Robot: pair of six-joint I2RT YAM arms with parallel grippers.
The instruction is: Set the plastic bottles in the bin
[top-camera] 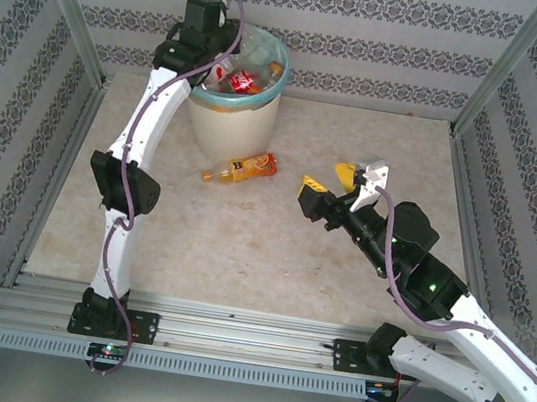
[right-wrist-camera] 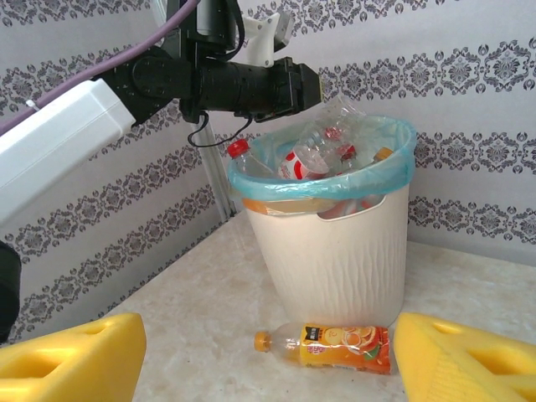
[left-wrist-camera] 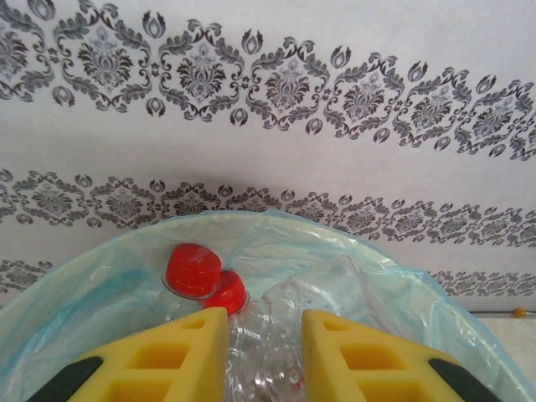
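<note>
Top external view: the bin [top-camera: 231,127] stands at the far left of the bench [top-camera: 271,252], and the left arm [top-camera: 142,132] reaches over its rim. One orange-labelled bottle [top-camera: 241,168] lies on its side on the bench just in front of the bin, cap to the left. It appears to be the last bottle outside.

Left wrist view: the left jaws hang inside the ring of the teal liner [left-wrist-camera: 276,222]. Their yellow fingers [left-wrist-camera: 167,356] stand a little apart, with nothing seen clamped between them. Crumpled clear plastic shows through the gap. Whether the fingers touch it cannot be told. Two red caps [left-wrist-camera: 193,270] lie just beyond the fingertips. The position is consistent with a drop point directly above the pile.

Right wrist view: the right jaws are wide apart and empty, one yellow finger [right-wrist-camera: 75,360] at each lower corner of the frame. The bottle on the bench [right-wrist-camera: 327,346] lies between them and ahead, nearer the right-hand finger and not touching either. The bin [right-wrist-camera: 335,243] stands directly behind it, heaped with bottles [right-wrist-camera: 310,155] above the rim.

Assessment: the task is nearly complete. The right arm [top-camera: 419,274] is still high and away from the remaining bottle, jaws spread along its length.

Concerns: the bottle is round and may roll when touched. The heap is high, so another bottle may slide off. The left arm occupies the space over the bin.
</note>
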